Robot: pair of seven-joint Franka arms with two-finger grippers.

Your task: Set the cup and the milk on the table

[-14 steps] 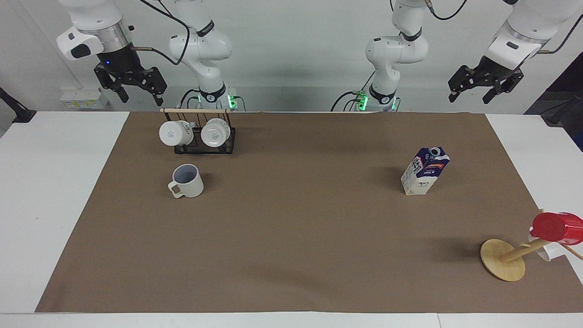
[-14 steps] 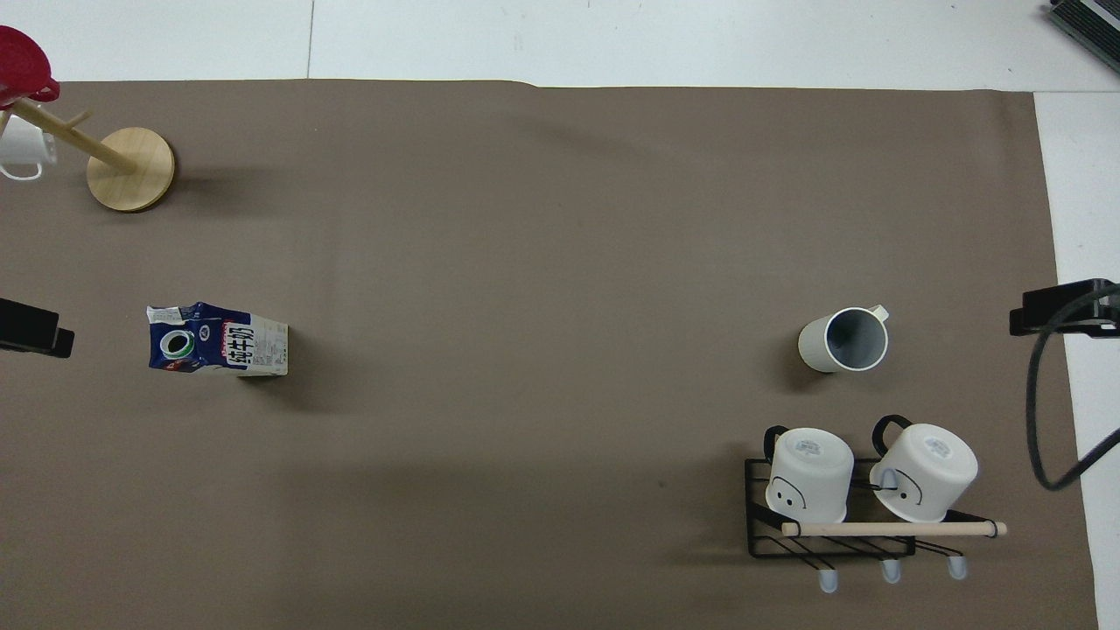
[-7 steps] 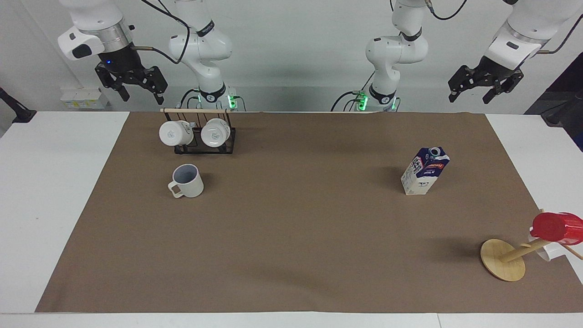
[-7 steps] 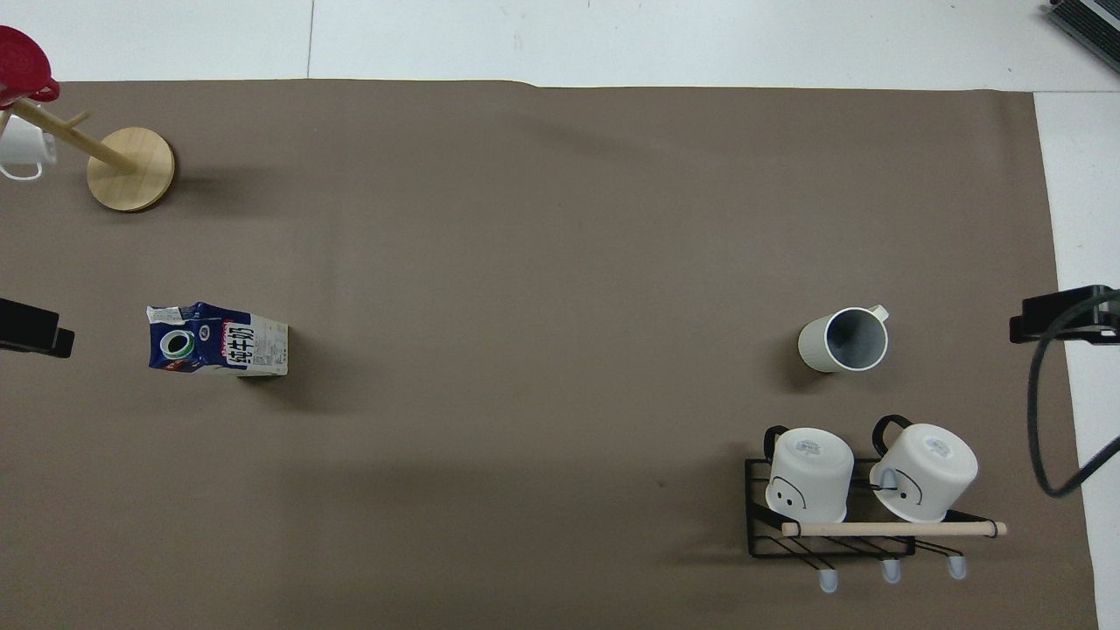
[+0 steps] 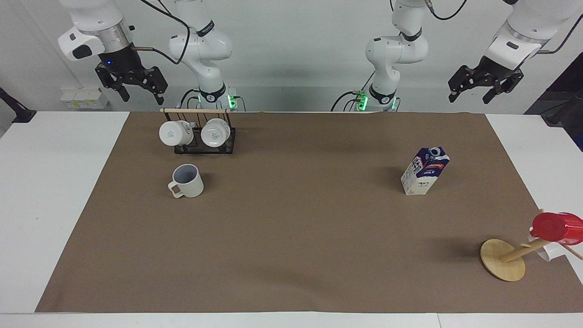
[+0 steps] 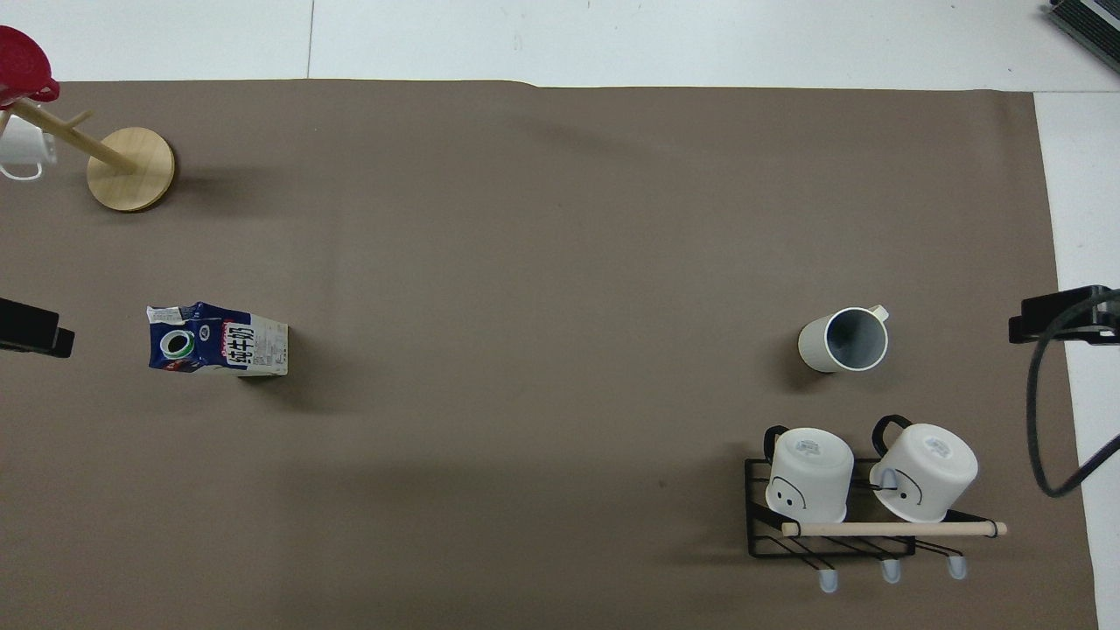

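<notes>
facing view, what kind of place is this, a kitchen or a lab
Most likely a robotics lab, not a kitchen: two arms bolted at a white table with a brown mat, plain walls, and props staged apart: a cup, a milk carton.

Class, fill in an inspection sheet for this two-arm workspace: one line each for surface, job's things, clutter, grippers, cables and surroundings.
Surface: white table largely covered by a brown rectangular mat.
Job's things: off-white cylindrical mug upright on the mat beside the rack; blue-and-white gable-top milk carton upright toward the left arm's end.
Clutter: black wire rack holding two white mugs; wooden peg stand holding a red cup.
Grippers: left gripper and right gripper open, empty, raised at the robots' edge of the table.
Cables: black cable loops near the right gripper.
Surroundings: white wall.
</notes>
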